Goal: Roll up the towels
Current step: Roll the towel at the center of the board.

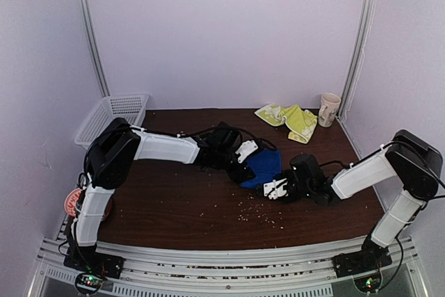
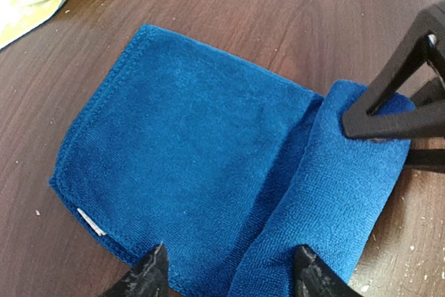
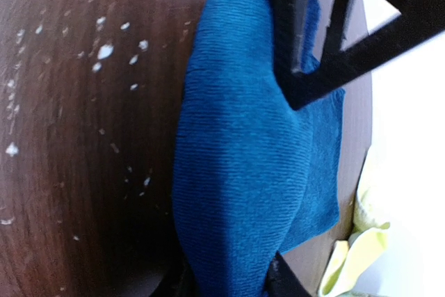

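Observation:
The blue towel (image 1: 264,165) lies mid-table, flat on its back part (image 2: 188,137) and rolled up along its front side (image 2: 334,193). My left gripper (image 2: 229,276) is open and straddles the towel's left edge, one tip over the flat part and one over the roll. My right gripper (image 3: 229,279) is shut on one end of the roll (image 3: 236,158), which narrows between its jaws. Its fingers (image 2: 389,102) show at the roll's far end in the left wrist view. The yellow-green towel (image 1: 290,119) lies crumpled at the back right, untouched.
A pale cup (image 1: 328,109) stands by the back right corner, next to the yellow-green towel. A white plastic basket (image 1: 111,117) sits at the back left. Pale crumbs (image 1: 261,212) dot the dark wooden table in front of the blue towel.

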Controlling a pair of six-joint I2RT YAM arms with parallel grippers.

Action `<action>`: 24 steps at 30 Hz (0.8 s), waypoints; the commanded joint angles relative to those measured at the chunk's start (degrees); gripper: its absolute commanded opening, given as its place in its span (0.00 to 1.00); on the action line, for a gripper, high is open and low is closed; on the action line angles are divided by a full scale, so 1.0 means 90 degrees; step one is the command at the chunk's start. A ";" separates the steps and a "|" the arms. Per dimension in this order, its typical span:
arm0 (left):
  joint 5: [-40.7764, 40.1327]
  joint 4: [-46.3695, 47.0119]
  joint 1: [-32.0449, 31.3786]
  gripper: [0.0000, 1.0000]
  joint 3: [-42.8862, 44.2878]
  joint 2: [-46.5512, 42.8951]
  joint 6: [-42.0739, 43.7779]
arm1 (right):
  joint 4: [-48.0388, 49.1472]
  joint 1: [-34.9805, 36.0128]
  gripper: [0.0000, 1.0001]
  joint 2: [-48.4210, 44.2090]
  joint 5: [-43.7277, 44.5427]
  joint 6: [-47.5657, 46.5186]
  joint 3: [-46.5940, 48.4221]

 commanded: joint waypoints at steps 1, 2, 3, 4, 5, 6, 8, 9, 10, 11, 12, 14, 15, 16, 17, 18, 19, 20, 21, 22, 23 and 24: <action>0.0052 -0.0227 0.0089 0.62 0.0052 0.0242 -0.0014 | -0.0241 0.0038 0.25 0.0101 0.0238 0.0476 0.0291; 0.0063 -0.0221 0.0097 0.62 0.0051 0.0233 -0.0009 | -0.0323 0.0040 0.22 0.0099 0.0229 0.0542 0.0333; 0.0070 -0.0218 0.0108 0.63 0.0044 0.0225 -0.0008 | -0.0417 0.0038 0.18 0.0085 0.0144 0.0561 0.0349; 0.0071 -0.0222 0.0118 0.63 0.0035 0.0203 -0.0005 | -0.0496 0.0037 0.15 0.0075 0.0078 0.0565 0.0362; 0.0051 -0.0217 0.0125 0.64 0.0012 0.0173 0.0001 | -0.0612 0.0035 0.13 0.0056 -0.0026 0.0568 0.0387; 0.0041 -0.0220 0.0130 0.65 -0.0023 0.0123 0.0013 | -0.0722 0.0021 0.11 0.0043 -0.0125 0.0566 0.0404; -0.0034 -0.0204 0.0150 0.70 -0.0134 -0.0059 0.0047 | -0.0987 -0.0020 0.07 0.0019 -0.0325 0.0608 0.0498; -0.0087 -0.0160 0.0166 0.72 -0.0214 -0.0170 0.0071 | -0.1162 -0.0063 0.06 0.0020 -0.0436 0.0639 0.0565; -0.0108 -0.0098 0.0182 0.74 -0.0322 -0.0310 0.0099 | -0.1336 -0.0117 0.06 0.0001 -0.0582 0.0687 0.0642; -0.0160 -0.0027 0.0197 0.76 -0.0452 -0.0457 0.0122 | -0.1500 -0.0195 0.05 -0.0005 -0.0738 0.0735 0.0707; -0.0235 0.0053 0.0214 0.78 -0.0579 -0.0611 0.0148 | -0.1704 -0.0285 0.05 -0.0015 -0.0943 0.0786 0.0785; -0.0326 0.0243 0.0218 0.82 -0.0891 -0.0947 0.0283 | -0.2129 -0.0503 0.04 -0.0038 -0.1413 0.0864 0.0968; -0.0352 0.0387 0.0223 0.86 -0.1071 -0.1134 0.0352 | -0.2356 -0.0612 0.04 -0.0034 -0.1666 0.0901 0.1073; -0.0378 0.0517 0.0227 0.87 -0.1249 -0.1279 0.0432 | -0.2551 -0.0751 0.04 -0.0030 -0.1892 0.0948 0.1174; -0.0373 0.0615 0.0228 0.88 -0.1440 -0.1407 0.0525 | -0.2786 -0.0851 0.04 -0.0016 -0.2097 0.0976 0.1295; -0.0347 0.0699 0.0228 0.88 -0.1565 -0.1512 0.0634 | -0.3005 -0.0934 0.04 0.0015 -0.2289 0.0999 0.1425; -0.0342 0.0773 0.0228 0.89 -0.1680 -0.1587 0.0709 | -0.3183 -0.1014 0.04 0.0047 -0.2432 0.1026 0.1534; -0.0311 0.0831 0.0228 0.90 -0.1763 -0.1645 0.0799 | -0.3376 -0.1080 0.04 0.0085 -0.2571 0.1031 0.1639; -0.0231 0.0874 0.0228 0.92 -0.1847 -0.1681 0.0895 | -0.3530 -0.1136 0.03 0.0130 -0.2680 0.1011 0.1718; -0.0109 0.0950 0.0225 0.96 -0.1948 -0.1720 0.0983 | -0.3679 -0.1185 0.04 0.0170 -0.2769 0.0995 0.1783; 0.0015 0.1067 0.0220 0.97 -0.2066 -0.1765 0.1064 | -0.3829 -0.1229 0.04 0.0229 -0.2872 0.0962 0.1861; 0.0195 0.1256 0.0218 0.98 -0.2220 -0.1821 0.1161 | -0.4072 -0.1277 0.04 0.0302 -0.2980 0.0936 0.1980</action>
